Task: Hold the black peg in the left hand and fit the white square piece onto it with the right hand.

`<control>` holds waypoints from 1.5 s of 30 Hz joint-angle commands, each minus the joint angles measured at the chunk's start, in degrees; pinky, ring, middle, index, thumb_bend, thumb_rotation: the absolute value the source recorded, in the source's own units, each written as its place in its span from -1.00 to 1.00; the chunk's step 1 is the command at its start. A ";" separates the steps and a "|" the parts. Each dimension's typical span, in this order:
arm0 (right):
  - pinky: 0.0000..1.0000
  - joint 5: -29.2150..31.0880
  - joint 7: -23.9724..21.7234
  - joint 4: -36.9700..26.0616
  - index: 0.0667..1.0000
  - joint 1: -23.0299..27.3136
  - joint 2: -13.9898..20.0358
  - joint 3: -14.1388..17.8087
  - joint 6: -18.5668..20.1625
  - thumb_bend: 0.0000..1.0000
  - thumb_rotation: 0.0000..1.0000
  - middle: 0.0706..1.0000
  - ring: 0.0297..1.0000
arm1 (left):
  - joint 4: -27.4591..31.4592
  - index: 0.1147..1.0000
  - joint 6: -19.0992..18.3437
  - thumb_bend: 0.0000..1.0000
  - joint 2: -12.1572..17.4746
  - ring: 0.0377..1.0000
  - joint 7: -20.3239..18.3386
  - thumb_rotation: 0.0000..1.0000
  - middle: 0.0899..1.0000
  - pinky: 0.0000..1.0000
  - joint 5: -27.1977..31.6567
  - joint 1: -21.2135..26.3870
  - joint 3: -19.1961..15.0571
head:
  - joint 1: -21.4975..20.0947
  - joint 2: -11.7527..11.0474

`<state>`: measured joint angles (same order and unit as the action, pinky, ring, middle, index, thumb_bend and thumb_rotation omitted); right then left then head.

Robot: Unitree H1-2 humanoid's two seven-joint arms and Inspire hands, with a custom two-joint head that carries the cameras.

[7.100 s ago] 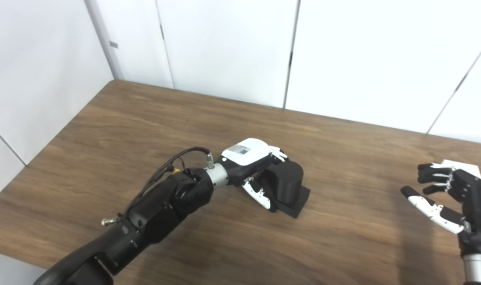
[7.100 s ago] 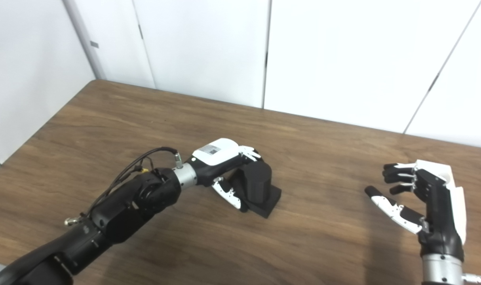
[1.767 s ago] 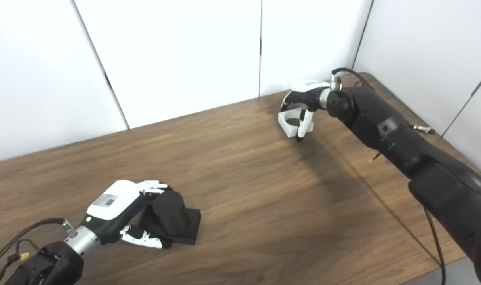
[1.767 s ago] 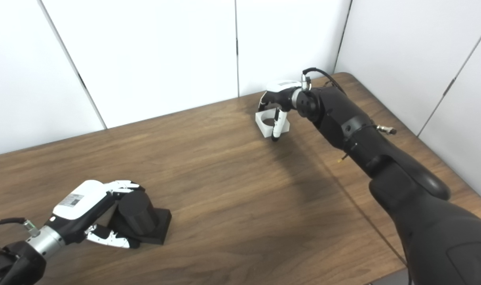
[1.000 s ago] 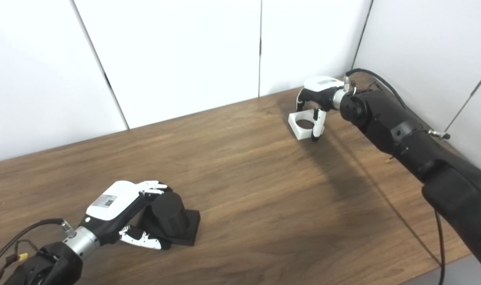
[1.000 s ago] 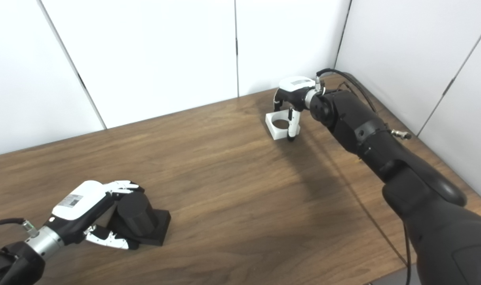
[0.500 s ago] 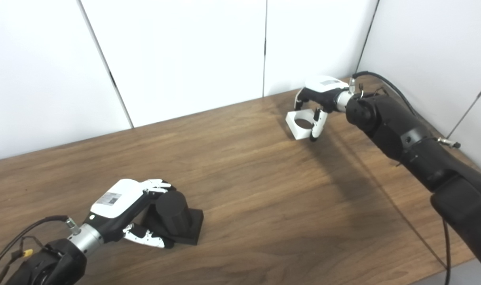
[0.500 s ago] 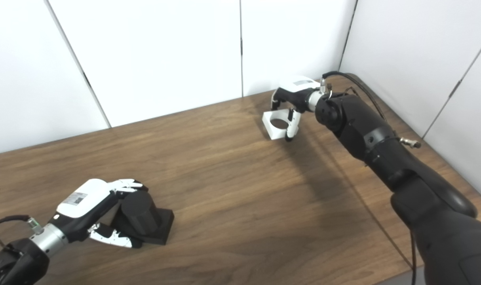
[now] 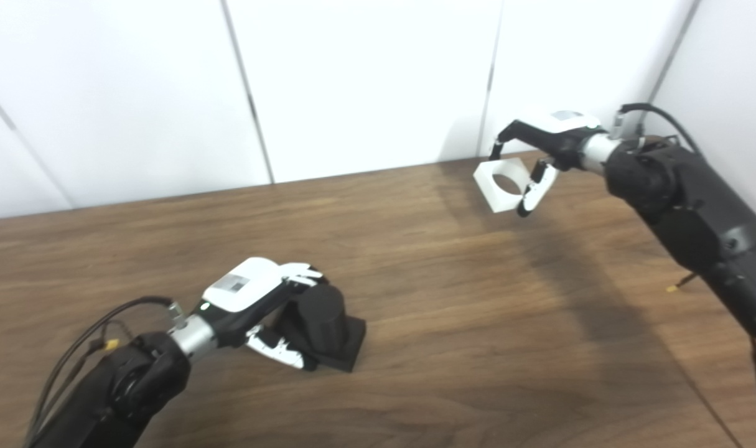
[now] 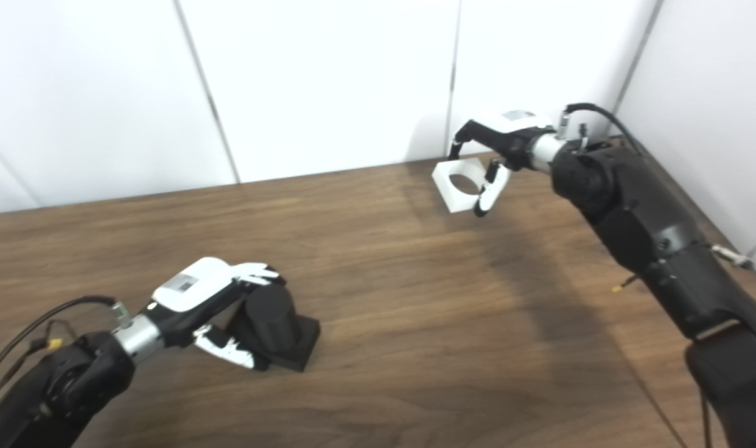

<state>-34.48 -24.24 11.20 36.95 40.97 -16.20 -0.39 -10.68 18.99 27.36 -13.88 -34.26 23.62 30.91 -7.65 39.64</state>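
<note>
The left hand (image 9: pixel 253 305) sits at the near left of the table (image 9: pixel 452 323), its fingers (image 9: pixel 298 272) curled over the far side of the black peg (image 9: pixel 318 320) and its thumb reaching along the near side, so the hand is closed around the peg. The peg is a short, thick black cylinder standing upright on a flat square black base that rests on the wood. The left forearm runs back to the near left corner of the picture, with a black cable (image 9: pixel 101 330) looping beside the wrist.

The right hand (image 9: pixel 549 146) is at the far right of the table, close to the white wall panels (image 9: pixel 353 81). It grips the white square piece (image 9: pixel 501 185), with fingers over the far top edge and the thumb pressed against the right side. The piece is a white block with a round hole through its middle; it is tilted, its hole facing partly toward the cameras, and it appears lifted off the wood, though contact at its lower edge cannot be told for sure. The right arm stretches back along the right edge of the table, a cable arching over its wrist.

The two hands are well apart, with bare brown wood between the peg and the white piece. The right arm casts a dark shadow (image 9: pixel 570 280) across the table beneath it.
</note>
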 commanded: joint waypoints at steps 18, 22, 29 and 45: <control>0.61 5.19 -4.44 -10.30 -0.12 2.84 -0.94 1.45 -5.52 0.04 -0.74 0.44 0.57 | -1.60 -0.15 -5.67 0.05 -1.40 0.77 -6.17 -0.87 0.61 0.50 -4.89 -0.89 2.87 | 5.90 1.76; 0.63 5.54 -5.98 -12.77 -0.12 3.11 -1.66 1.27 -5.27 0.05 -0.74 0.45 0.57 | -1.59 -0.15 -5.90 0.05 -1.59 0.78 -6.47 -0.87 0.62 0.49 -5.02 -0.69 2.87 | 6.26 1.88; 0.56 6.61 -7.57 -15.52 -0.12 3.46 -2.95 0.43 -7.34 0.05 -0.74 0.43 0.54 | -2.12 -0.15 -5.37 0.05 -1.98 0.76 -6.29 -0.87 0.62 0.47 -4.64 -0.55 2.44 | 7.15 2.02; 0.61 8.61 -9.83 -18.83 -0.12 3.34 -8.55 -0.13 -7.41 0.05 -0.73 0.45 0.55 | -1.45 -0.15 -6.59 0.05 -2.42 0.77 -7.42 -0.86 0.64 0.46 -5.12 -0.31 2.41 | 7.78 2.23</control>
<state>-26.77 -34.87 -6.23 37.14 32.28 -17.30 -6.71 -9.99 15.81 25.12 -16.20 -36.25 24.88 31.00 0.09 41.84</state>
